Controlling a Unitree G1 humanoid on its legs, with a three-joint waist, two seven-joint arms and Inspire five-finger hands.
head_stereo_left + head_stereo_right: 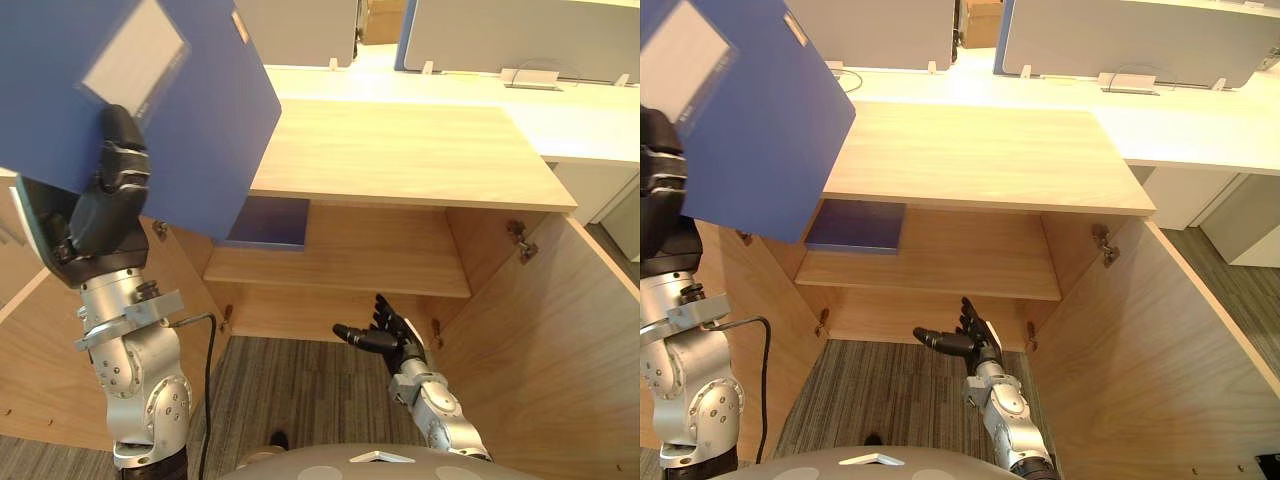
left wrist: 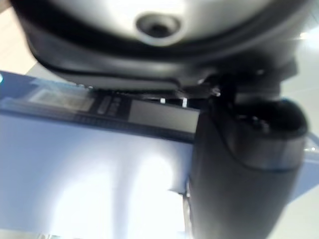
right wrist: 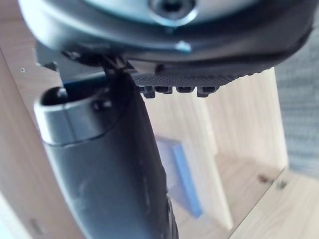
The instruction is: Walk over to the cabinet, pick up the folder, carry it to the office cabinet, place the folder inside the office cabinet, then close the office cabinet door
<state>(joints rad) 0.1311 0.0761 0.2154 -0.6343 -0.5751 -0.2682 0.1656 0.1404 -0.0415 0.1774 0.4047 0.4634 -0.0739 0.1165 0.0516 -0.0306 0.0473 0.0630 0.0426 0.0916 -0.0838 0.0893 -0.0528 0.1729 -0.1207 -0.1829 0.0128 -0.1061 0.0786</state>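
Observation:
My left hand is raised at the upper left and shut on a large blue folder, its thumb across the near face below a white label. The folder is held tilted, above and left of the open office cabinet; in the left wrist view its blue face lies right behind the thumb. My right hand hangs low in front of the cabinet's lower opening, open and holding nothing. A second blue folder lies flat on the cabinet's inner shelf at its left end, and it appears past my right hand.
Both wooden cabinet doors stand swung open, the right door beside my right arm and the left door behind my left arm. Grey striped carpet covers the floor. White desks with grey partitions stand behind the cabinet.

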